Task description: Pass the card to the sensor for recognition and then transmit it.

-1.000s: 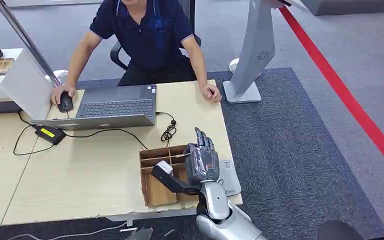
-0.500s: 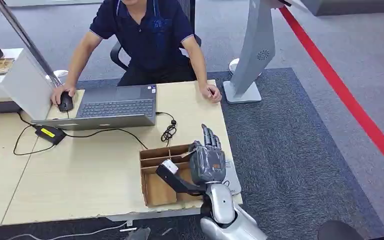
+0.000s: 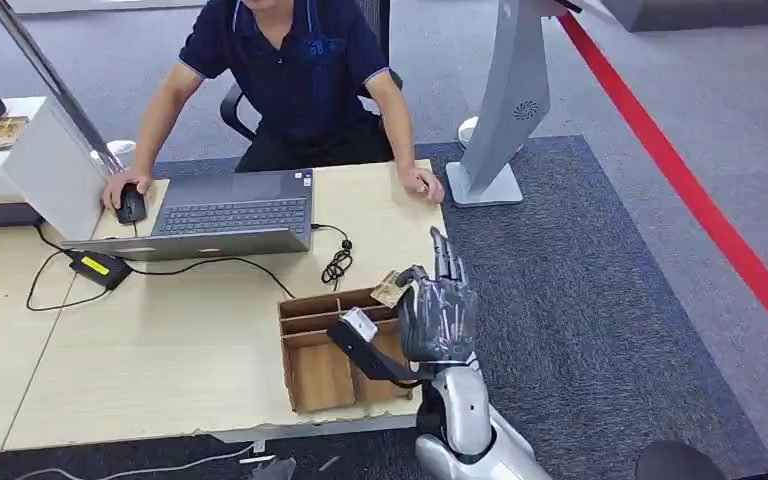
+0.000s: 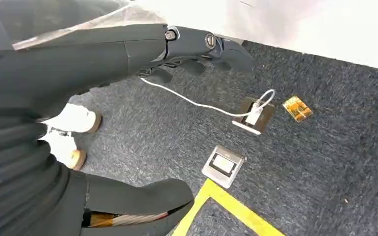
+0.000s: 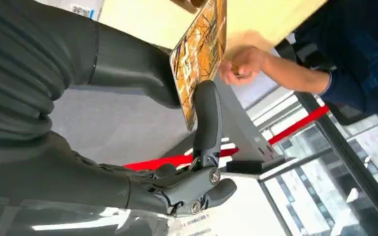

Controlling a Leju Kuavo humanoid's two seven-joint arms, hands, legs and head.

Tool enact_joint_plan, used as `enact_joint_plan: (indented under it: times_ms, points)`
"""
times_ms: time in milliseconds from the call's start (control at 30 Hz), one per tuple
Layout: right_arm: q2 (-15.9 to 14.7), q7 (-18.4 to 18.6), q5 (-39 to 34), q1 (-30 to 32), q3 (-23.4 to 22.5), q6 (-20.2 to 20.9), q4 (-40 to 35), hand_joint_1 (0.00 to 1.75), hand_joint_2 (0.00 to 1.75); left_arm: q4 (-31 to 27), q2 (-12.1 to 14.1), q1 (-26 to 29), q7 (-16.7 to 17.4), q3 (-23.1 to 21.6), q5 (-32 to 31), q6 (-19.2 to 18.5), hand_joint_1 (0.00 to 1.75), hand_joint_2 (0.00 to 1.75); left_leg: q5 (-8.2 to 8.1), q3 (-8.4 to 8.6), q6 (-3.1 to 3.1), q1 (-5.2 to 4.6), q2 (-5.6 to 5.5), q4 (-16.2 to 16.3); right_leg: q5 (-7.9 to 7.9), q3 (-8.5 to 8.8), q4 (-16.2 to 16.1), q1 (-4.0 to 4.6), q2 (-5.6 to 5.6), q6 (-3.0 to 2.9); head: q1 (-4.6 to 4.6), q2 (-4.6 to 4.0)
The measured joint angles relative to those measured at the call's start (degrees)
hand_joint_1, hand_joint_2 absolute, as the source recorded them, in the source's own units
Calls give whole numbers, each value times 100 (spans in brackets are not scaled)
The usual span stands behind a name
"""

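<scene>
My right hand (image 3: 438,310) is raised above the table's right front corner, next to the brown divided card box (image 3: 332,350). It pinches a yellow patterned card (image 3: 391,289) between thumb and a finger; the other fingers point up. Up close in the right wrist view, the card (image 5: 200,54) sits between thumb and a dark finger of the right hand (image 5: 167,98). The grey sensor stand (image 3: 505,110) rises from the carpet beyond the table's right edge. My left hand (image 4: 197,46) hangs over the carpet floor with its fingers open and nothing in it.
A person sits at the far side of the table (image 3: 160,350), one hand on a mouse (image 3: 131,205), the other hand (image 3: 423,184) resting near the right edge. A laptop (image 3: 230,215), cables and a power brick (image 3: 100,268) lie on the table. A red line (image 3: 690,190) crosses the floor.
My right hand has risen from the card box and moved right and away, lifting the card out with it. The person has stayed put.
</scene>
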Motion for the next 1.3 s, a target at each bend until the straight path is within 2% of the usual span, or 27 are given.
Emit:
enact_joint_plan:
  times_ms: [433, 1300]
  points:
    - [-122, 50, 2, 6, -140, -105, -511, 175, 175, 0, -48, -15, -50, 129, -50, 52, 0, 175, 0, 0, 0, 0, 0, 0, 1, 0, 0, 0, 0, 0, 2, 0]
    - [-133, 44, -310, -475, -188, -114, -229, 175, 175, 0, -131, -65, -103, 129, -114, 17, 0, 175, 1, -1, 1, 0, -1, 1, 1, 1, 0, 0, 0, 0, 0, 0]
